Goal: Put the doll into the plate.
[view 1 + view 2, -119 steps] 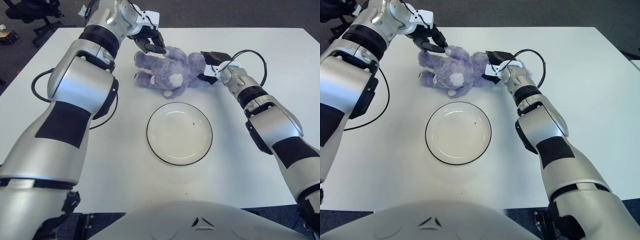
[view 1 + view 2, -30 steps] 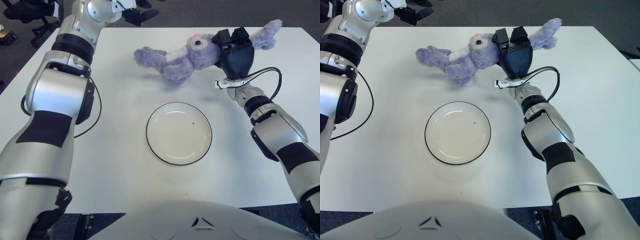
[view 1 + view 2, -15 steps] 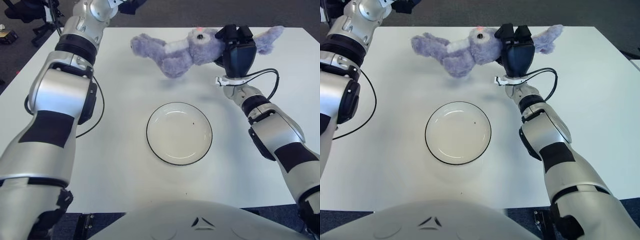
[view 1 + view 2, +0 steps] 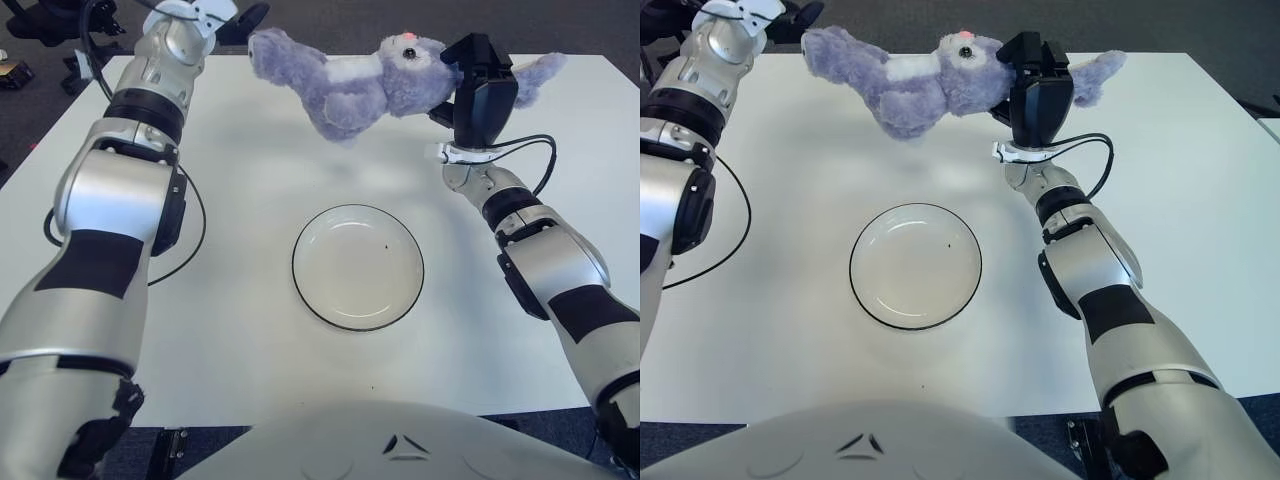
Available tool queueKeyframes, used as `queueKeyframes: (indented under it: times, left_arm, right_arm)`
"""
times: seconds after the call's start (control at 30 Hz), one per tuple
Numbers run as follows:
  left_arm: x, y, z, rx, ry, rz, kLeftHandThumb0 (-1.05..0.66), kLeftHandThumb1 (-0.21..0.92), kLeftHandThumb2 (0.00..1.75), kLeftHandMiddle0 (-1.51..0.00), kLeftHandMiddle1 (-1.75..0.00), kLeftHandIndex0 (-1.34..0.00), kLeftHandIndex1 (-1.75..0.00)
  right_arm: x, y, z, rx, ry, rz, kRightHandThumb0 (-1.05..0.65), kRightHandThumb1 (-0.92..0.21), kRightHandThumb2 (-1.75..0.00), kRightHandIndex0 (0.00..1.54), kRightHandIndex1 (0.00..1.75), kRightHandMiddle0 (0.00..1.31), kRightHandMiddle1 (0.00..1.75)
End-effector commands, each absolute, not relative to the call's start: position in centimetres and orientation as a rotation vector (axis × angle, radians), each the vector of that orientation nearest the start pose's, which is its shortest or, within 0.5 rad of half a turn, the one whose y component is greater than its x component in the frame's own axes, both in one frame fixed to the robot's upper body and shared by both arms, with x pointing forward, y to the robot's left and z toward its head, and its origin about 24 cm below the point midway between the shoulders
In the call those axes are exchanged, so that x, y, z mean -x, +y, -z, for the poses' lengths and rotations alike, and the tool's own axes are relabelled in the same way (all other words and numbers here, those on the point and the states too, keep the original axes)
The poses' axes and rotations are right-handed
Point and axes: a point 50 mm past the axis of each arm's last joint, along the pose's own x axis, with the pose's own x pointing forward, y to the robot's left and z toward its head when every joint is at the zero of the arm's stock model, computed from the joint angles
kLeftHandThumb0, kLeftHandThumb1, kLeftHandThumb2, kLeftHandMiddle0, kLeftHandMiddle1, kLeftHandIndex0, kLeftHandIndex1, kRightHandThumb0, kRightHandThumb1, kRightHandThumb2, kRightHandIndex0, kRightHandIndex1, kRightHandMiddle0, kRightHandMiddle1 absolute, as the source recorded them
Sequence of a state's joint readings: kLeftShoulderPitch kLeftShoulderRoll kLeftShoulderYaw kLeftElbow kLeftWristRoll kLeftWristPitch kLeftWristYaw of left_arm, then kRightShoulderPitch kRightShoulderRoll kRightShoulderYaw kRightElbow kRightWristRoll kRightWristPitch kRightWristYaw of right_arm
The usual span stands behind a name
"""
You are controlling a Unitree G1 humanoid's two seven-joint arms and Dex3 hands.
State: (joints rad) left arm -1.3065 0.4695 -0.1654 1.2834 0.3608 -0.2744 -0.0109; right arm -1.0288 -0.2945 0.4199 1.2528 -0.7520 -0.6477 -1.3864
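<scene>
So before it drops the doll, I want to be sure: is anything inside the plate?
The plate holds only a tiny dark speck. Nothing covers it; the purple doll hangs in the right hand above the table's far side.

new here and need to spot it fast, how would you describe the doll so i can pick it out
Look at the far side of the white table, beyond the round white plate. The doll hangs in the air there, gripped by the right hand. It is a soft purple plush animal with a white belly, the only fuzzy thing around.
</scene>
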Motion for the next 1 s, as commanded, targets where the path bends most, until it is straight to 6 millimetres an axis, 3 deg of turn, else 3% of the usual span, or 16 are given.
queueKeyframes:
  times: [0.0,0.97]
  left_arm:
    - [-42.3,20.5,-24.0,-0.827,-0.240,-0.009,-0.61,0.92,0.64,-0.84,-0.13,-0.55,-0.47]
    - [-41.9,22.0,-21.6,-0.772,-0.168,-0.009,-0.57,0.92,0.58,-0.81,-0.03,-0.54,-0.54]
  right_arm:
    - [-36.5,-14.6,-15.9,0.698,-1.058,0.533,0.08,-0.87,-0.24,0.83,1.75,0.64,1.75]
    - [-33.7,-17.3,-14.3,0.583,-1.069,0.326,-0.03,-0.92,-0.10,0.87,1.75,0.66,1.75]
